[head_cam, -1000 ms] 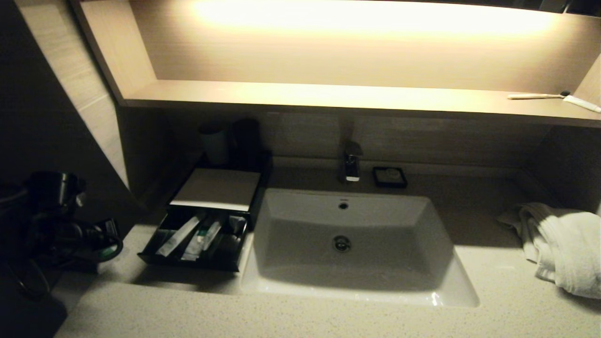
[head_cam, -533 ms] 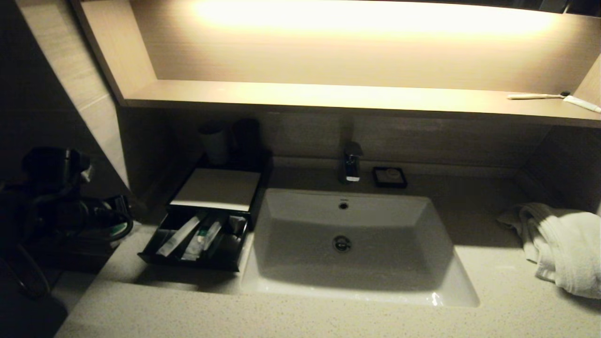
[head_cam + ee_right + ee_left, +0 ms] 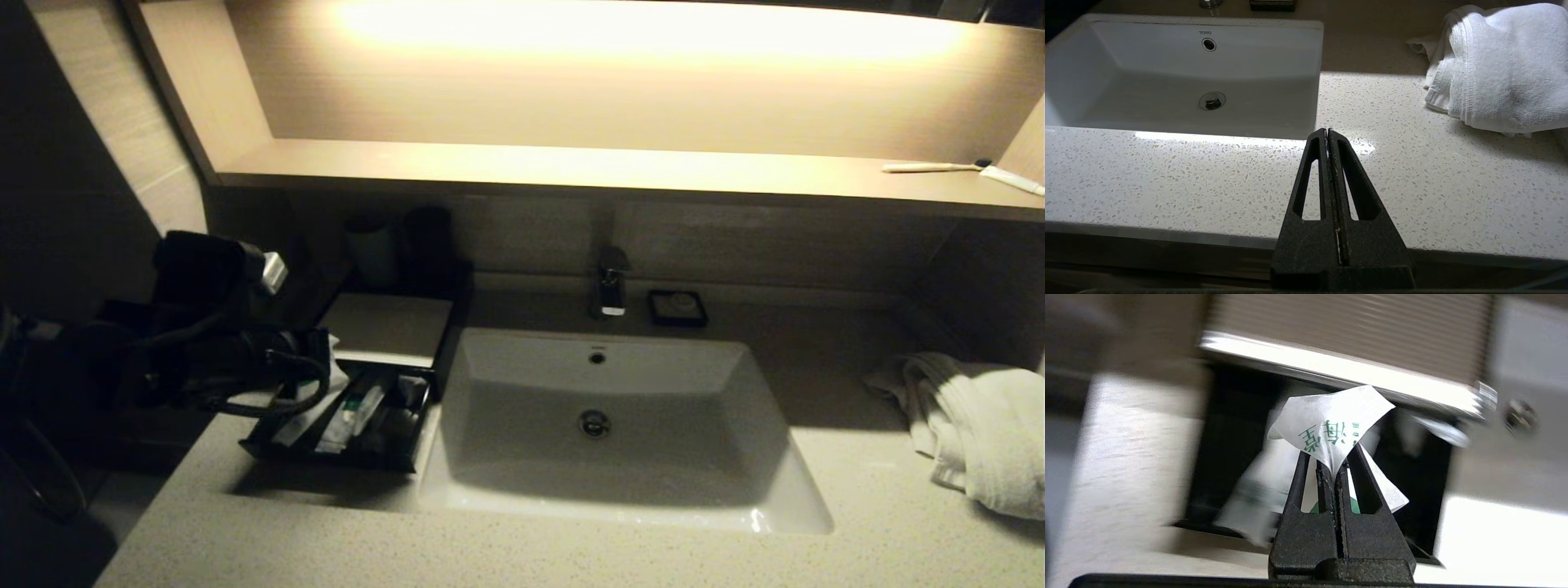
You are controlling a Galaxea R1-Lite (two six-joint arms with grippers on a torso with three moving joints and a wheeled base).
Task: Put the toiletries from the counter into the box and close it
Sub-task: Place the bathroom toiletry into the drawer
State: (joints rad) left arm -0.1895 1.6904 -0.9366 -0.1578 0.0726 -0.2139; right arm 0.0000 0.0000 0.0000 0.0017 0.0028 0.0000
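The black box [image 3: 384, 328] with a pale top panel stands left of the basin, its drawer [image 3: 269, 445] pulled out toward me. Wrapped toiletries [image 3: 357, 411] lie in the drawer's compartments. My left gripper [image 3: 325, 369] hangs over the drawer's left end, shut on a white sachet [image 3: 1331, 420] with green print that crumples out past the fingertips [image 3: 1327, 469]. In the left wrist view the open drawer [image 3: 1229, 437] lies dark right behind the sachet. My right gripper [image 3: 1327, 131] is shut on nothing, well above the counter's [image 3: 1412, 171] front edge, out of the head view.
The white basin [image 3: 506, 384] fills the counter's middle, with the faucet [image 3: 611, 286] and a black soap dish [image 3: 677, 307] behind it. A white towel [image 3: 980, 425] lies at the right. Two cups [image 3: 371, 245] stand behind the box. A toothbrush [image 3: 931, 167] rests on the lit shelf.
My left arm has swung in from the far left, rising and moving right until the gripper with the sachet hangs over the drawer's left end. Nothing else moved.
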